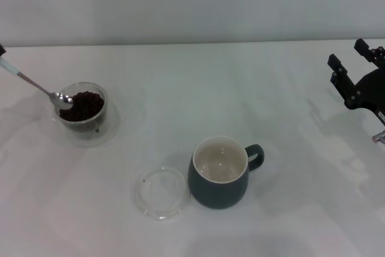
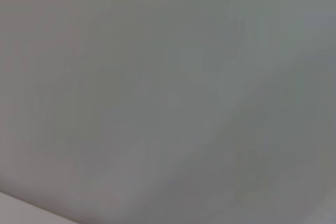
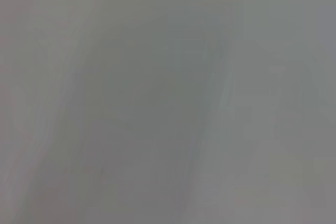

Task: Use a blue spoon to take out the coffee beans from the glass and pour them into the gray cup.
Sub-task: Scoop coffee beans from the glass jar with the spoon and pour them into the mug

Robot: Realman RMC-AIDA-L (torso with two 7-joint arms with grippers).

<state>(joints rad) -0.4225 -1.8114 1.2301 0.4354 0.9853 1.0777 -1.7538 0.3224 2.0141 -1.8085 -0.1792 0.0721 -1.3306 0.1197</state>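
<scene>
The blue spoon [image 1: 36, 87] slants down from the left edge in the head view, its pale handle end [image 1: 7, 66] held at the frame's edge. Only a dark tip of my left gripper [image 1: 1, 49] shows there, shut on the handle. The spoon's metal bowl [image 1: 62, 99] rests at the left rim of the glass [image 1: 84, 112], on the coffee beans [image 1: 83, 105] heaped inside. The gray cup [image 1: 219, 174] stands upright at centre front, its cream inside bare, its handle to the right. My right gripper [image 1: 348, 53] is open and empty at the far right.
A flat clear glass saucer [image 1: 161, 192] lies just left of the gray cup. The white table [image 1: 198, 88] runs to a pale wall behind. Both wrist views show only a plain grey surface.
</scene>
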